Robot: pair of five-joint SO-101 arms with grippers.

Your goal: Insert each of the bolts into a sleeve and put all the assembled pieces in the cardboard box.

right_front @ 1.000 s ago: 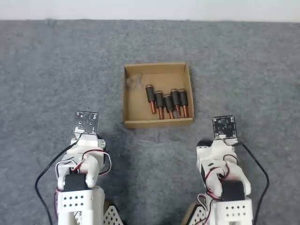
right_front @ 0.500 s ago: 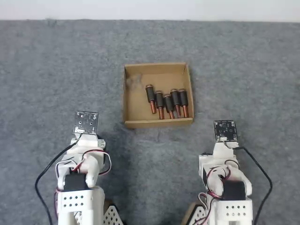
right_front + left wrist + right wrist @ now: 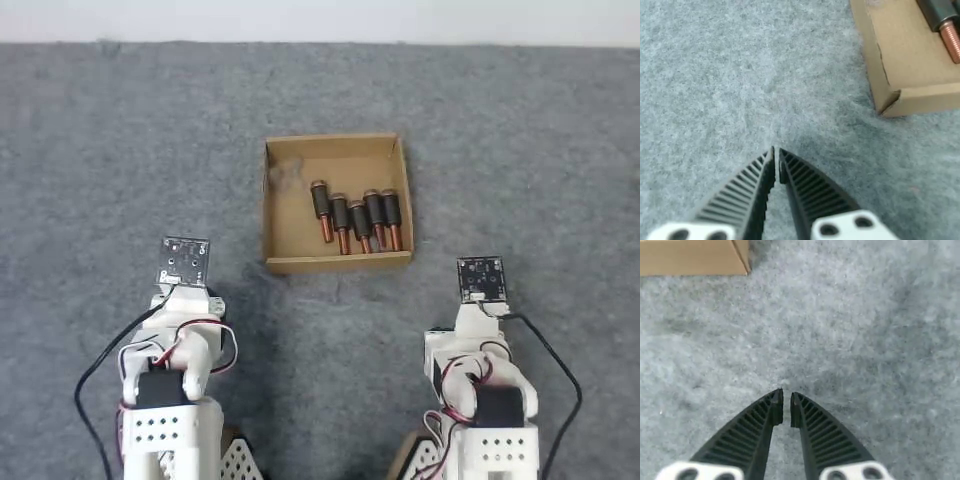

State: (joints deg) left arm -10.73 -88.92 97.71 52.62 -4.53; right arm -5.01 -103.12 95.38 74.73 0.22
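Note:
The cardboard box (image 3: 338, 262) stands at the middle of the grey carpet. Inside it lie several assembled pieces (image 3: 358, 218), black sleeves with copper bolts, side by side toward its right half. My left arm (image 3: 170, 380) rests at the near left, my right arm (image 3: 480, 390) at the near right, both short of the box. The left gripper (image 3: 776, 151) is shut and empty over bare carpet, with the box's near-left corner (image 3: 890, 102) and one copper bolt end (image 3: 951, 40) ahead of it. The right gripper (image 3: 786, 396) is shut and empty, with the box's near-right corner (image 3: 740, 257) ahead.
Grey carpet (image 3: 120, 150) covers the whole table, with a white wall strip along the far edge. No loose bolts or sleeves lie on the carpet around the box.
The right arm drew back a little toward the near edge a second ago, then held still. The left arm and the box's contents have not moved.

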